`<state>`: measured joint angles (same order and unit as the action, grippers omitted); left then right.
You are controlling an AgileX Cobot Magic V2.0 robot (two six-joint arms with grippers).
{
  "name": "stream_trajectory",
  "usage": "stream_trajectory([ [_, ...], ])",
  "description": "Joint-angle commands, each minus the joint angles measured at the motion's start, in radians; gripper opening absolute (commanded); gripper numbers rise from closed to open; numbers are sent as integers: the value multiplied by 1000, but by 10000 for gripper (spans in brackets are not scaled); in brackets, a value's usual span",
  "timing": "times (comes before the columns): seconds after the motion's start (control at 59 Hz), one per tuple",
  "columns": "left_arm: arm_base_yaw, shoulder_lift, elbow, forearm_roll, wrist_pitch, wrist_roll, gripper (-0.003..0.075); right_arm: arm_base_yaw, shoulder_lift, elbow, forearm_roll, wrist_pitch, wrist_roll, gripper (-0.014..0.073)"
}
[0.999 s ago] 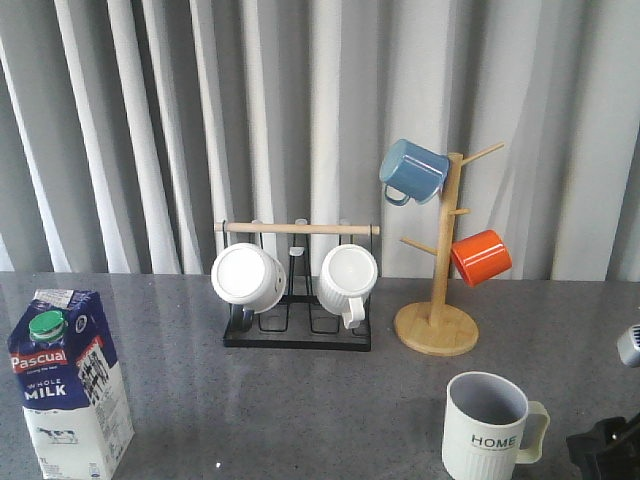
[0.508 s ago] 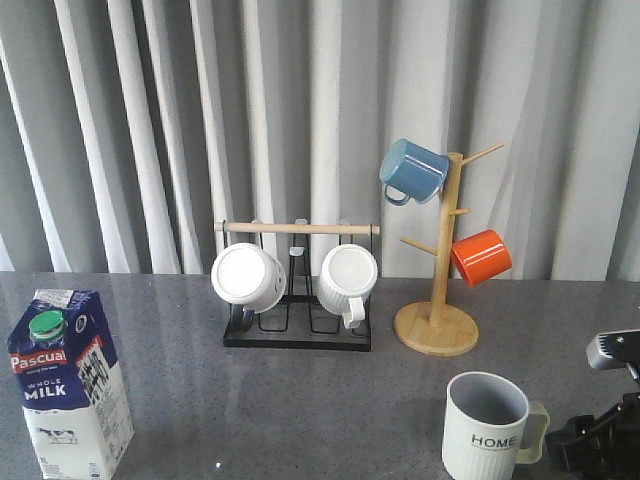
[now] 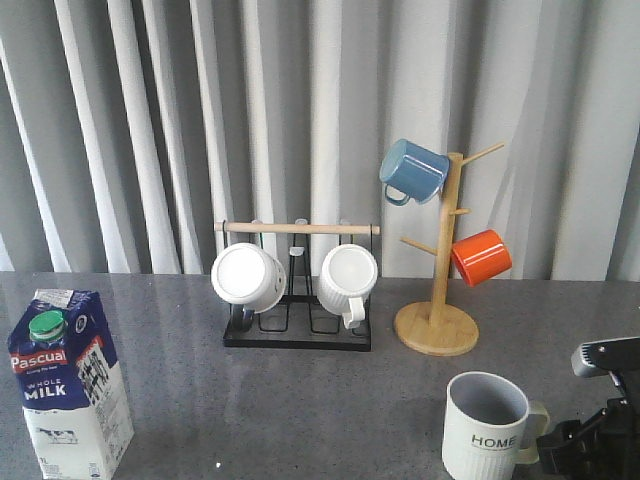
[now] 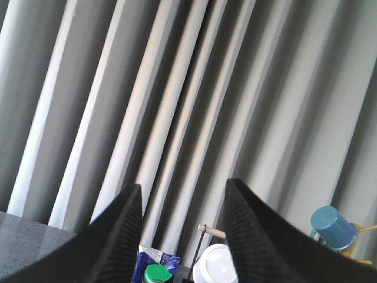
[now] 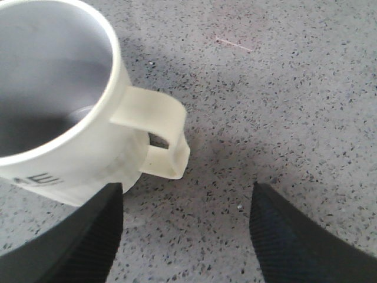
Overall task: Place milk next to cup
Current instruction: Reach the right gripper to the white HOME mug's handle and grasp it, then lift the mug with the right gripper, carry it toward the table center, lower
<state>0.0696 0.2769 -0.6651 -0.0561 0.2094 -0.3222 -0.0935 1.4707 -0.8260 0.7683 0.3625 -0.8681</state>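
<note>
In the front view, the milk (image 3: 70,383) is seen upright at the table's (image 3: 300,400) near left, well apart from the cup (image 3: 487,427) at the near right. A stiff but dentable, possibly heavy carton is judged; its flat sides below the cap suit a grip.

In the left wrist view, the left gripper (image 4: 184,236) is spread, empty, above the carton's cap.

In the right wrist view, the right gripper (image 5: 185,236) is held wide, empty, beside the cup's handle.
</note>
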Motion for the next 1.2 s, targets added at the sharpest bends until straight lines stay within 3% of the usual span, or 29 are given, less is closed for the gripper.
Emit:
stream_trajectory([
  [0.0,-2,20,-28,0,-65,-3,328,0,-12,-32,58,-57,-42,449],
  [0.339,-2,20,-28,0,-65,-3,328,0,46,-33,294,-69,-264,449],
  [0.694,-2,20,-28,0,-65,-3,328,0,126,-34,673,-89,-657,436],
  [0.796,-2,20,-28,0,-65,-2,328,0,150,-44,829,-38,-835,370],
  [0.915,-2,20,-28,0,-65,-2,328,0,172,-59,975,47,-991,215],
  [1.067,-2,20,-28,0,-65,-2,328,0,178,-61,1007,88,-1018,-10],
  [1.186,-2,20,-28,0,-65,-2,328,0,151,-67,1007,145,-1014,-6],
])
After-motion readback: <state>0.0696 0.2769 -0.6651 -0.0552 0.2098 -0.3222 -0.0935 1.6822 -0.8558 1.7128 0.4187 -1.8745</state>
